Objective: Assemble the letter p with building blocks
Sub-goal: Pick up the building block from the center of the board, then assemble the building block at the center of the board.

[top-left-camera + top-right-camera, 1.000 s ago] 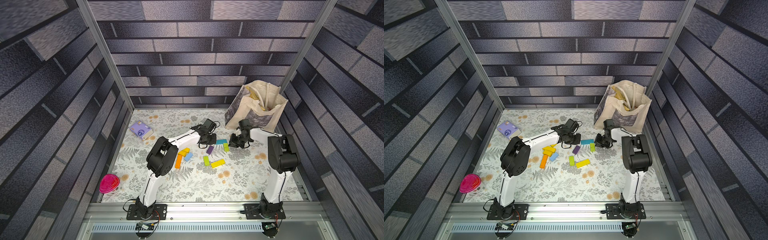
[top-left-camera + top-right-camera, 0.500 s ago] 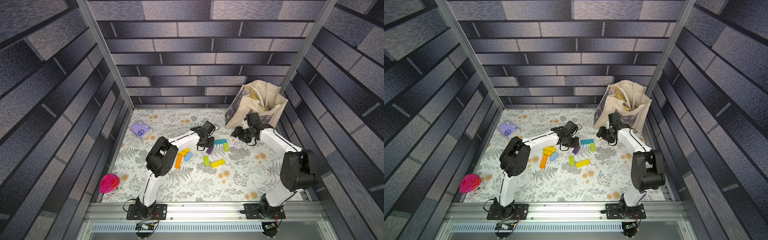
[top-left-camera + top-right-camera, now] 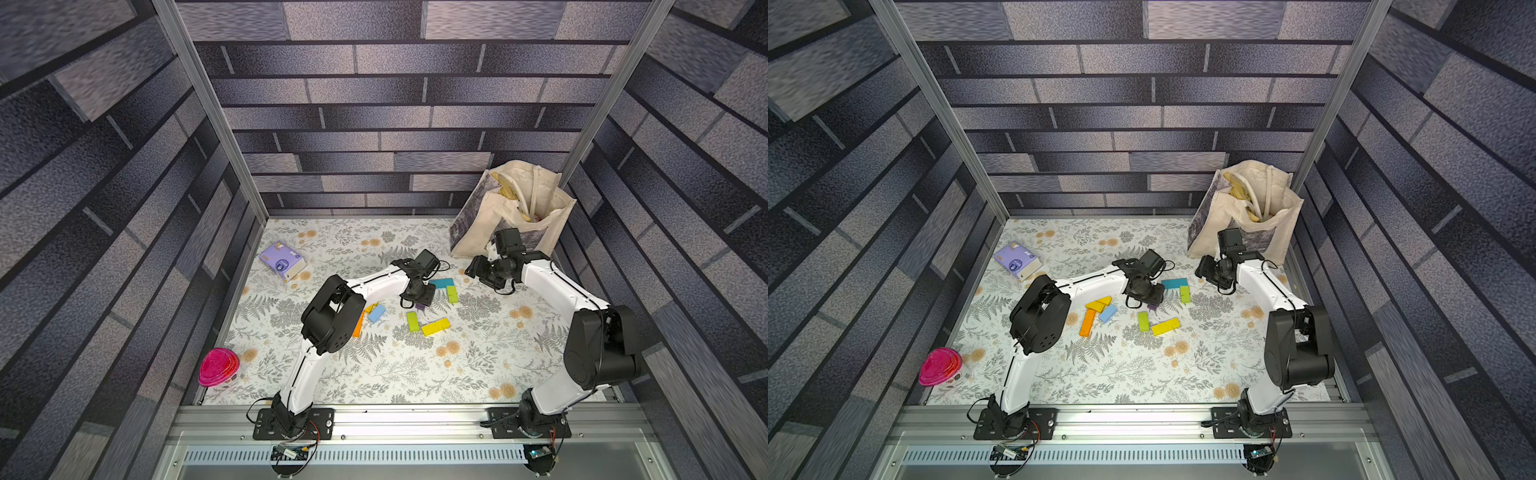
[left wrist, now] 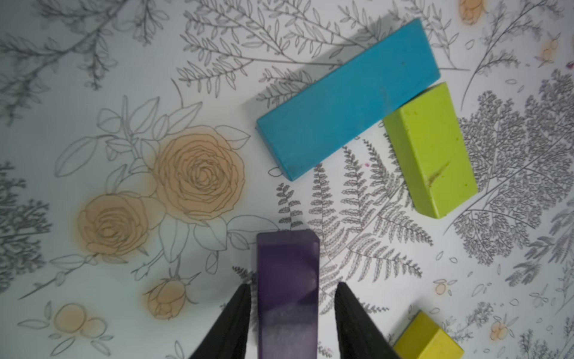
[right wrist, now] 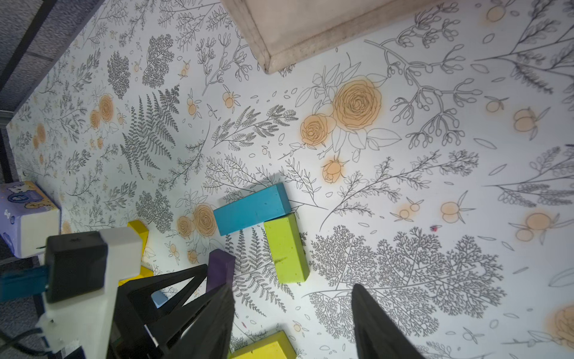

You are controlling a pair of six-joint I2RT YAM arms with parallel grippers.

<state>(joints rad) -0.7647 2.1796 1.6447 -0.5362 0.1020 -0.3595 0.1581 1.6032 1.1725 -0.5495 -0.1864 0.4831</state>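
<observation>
Since jaws stand parted with gap each side, left gripper (image 4: 292,283) straddles purple block (image 4: 287,267) without clamping it. Block lies flat on table (image 4: 93,77).

Teal block (image 4: 344,96) and lime block (image 4: 430,149) meet at corner, right angle: likely top bar and bowl side of P. Purple sits near teal's free end, apart: probably stem start.

Right gripper (image 5: 293,285) spread wide, empty, hanging by tote bag (image 3: 511,208), probably leaving room.

Yellow block (image 3: 435,327), orange block (image 3: 1088,322) lie unused nearer robot.

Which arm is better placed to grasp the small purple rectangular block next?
Left. The left gripper straddles the small purple rectangular block with open jaws, so it probably only needs to close. The right gripper hangs open and empty, off beside the beige canvas tote bag.
</observation>
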